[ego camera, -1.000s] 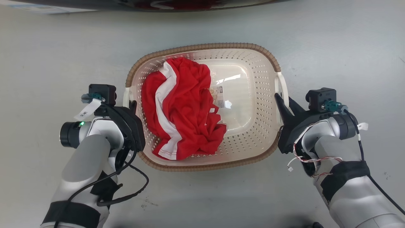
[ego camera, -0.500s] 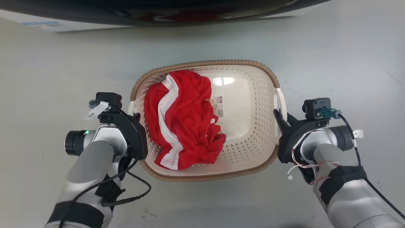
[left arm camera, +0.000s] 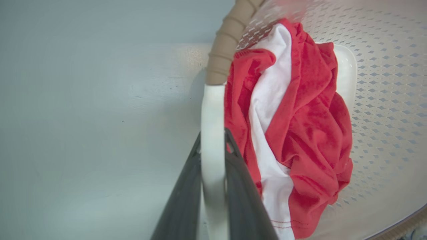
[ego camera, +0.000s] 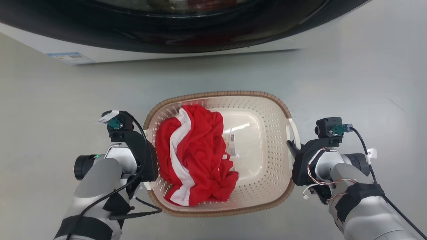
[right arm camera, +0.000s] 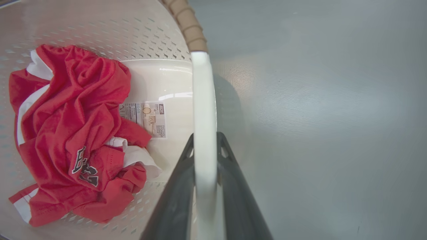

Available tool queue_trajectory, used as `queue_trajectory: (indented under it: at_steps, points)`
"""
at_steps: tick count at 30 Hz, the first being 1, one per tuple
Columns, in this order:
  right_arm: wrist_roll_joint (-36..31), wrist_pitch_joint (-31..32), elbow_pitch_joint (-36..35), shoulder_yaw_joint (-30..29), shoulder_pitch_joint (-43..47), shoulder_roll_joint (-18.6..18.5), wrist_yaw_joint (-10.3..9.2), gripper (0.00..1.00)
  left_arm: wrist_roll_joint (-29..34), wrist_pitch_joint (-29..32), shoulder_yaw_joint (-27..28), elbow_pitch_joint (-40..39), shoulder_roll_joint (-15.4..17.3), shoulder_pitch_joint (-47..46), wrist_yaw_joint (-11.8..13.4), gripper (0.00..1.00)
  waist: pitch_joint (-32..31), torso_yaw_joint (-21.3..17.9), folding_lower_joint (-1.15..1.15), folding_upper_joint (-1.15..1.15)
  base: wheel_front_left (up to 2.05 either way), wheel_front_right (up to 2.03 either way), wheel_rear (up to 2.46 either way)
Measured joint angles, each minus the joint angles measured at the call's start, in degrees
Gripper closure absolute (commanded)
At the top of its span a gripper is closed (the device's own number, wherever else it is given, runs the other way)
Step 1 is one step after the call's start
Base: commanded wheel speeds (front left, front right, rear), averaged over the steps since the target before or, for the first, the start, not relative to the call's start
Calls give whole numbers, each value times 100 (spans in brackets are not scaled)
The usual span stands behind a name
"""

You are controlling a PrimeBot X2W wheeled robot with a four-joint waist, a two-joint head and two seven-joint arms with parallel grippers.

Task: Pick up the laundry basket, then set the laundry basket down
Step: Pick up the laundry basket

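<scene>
The laundry basket (ego camera: 217, 94), cream-white with perforated sides and a brown woven-look rim, sits between my two arms in the head view. A crumpled red and white garment (ego camera: 196, 156) lies in its left half. My left gripper (ego camera: 146, 150) is shut on the basket's left white handle (left arm camera: 212, 110), one dark finger on each side of it (left arm camera: 213, 136). My right gripper (ego camera: 292, 146) is shut on the right white handle (right arm camera: 203, 93) in the same way (right arm camera: 205, 136). The handles cast shadows on the grey floor beside the basket.
The washer (ego camera: 166, 30), white with a dark round door, spans the top of the head view, just beyond the basket. Grey floor (ego camera: 367, 83) lies on both sides of the basket. A printed label (right arm camera: 146, 118) is stuck to the basket's bottom.
The whole head picture has shifted, so the camera moved: the washer now fills the top, and the basket and arms sit lower and look smaller. Both grippers stay shut on the handles.
</scene>
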Motion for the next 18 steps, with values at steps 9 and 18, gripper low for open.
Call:
queue_trajectory:
  at_steps: [9,18]
  points:
    - [310,508,166,62,88,25,2,100,-230,463,10,193,-38,5,-7,100,-547,52,0,0,0,0,0]
    - [666,1088,171,212,302,33,8,100,-482,1005,27,308,-41,111,-8,100,-1142,103,0,0,0,0,0]
